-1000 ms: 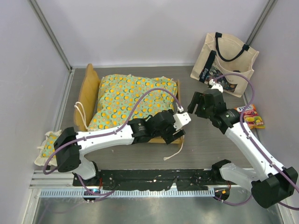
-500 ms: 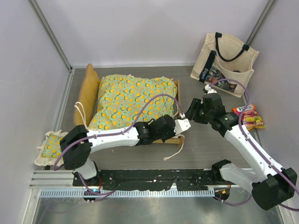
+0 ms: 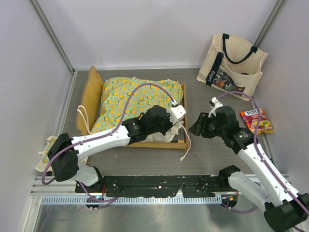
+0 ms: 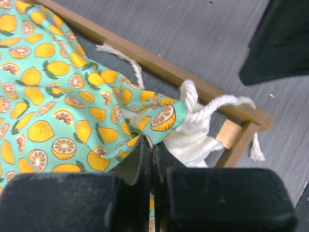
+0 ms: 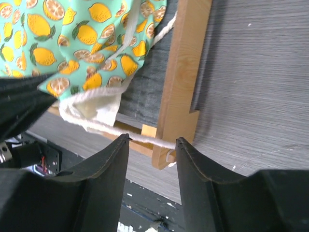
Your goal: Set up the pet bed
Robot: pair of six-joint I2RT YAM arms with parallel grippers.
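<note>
One pet bed (image 3: 149, 143) on the table (image 3: 203, 157), sitting left of centre, and its long axis runs left to right across the overhead view. The curved headboard (image 3: 91, 96) stands at the left end, so the foot end points right, toward the right arm. One light-wood frame (image 3: 184, 94), one mattress cushion (image 3: 125, 96) in green citrus print lying inside it, lengthwise along that same axis. Its near-right corner is bunched and pulled up off the grey base, with the cream ruffle showing underneath.

Left gripper (image 4: 152, 150) now: fingers pressed together, clamped on the mattress cushion fabric right at that lifted corner, close to the knot where the cord is attached.

Over to the right gripper (image 5: 152, 140): fingers apart, hanging just outside the frame's near-right corner post. One tie (image 3: 187, 142) runs straight across the gap between them, and they are not closed on it. That cord drapes over the corner of the frame and trails onto the table.

Counting ties from overhead, I make it two: that one at the foot, and a second tie (image 3: 83, 115) looped beside the headboard. The left wrist view shows one more cord along the far rail.

Everything else comes in ones. One small pillow (image 3: 48, 151) in matching print sits at the near-left, well apart from the frame. One tote bag (image 3: 234, 60) leans at the far right. One snack packet (image 3: 257, 121) lies just in front of it.
</note>
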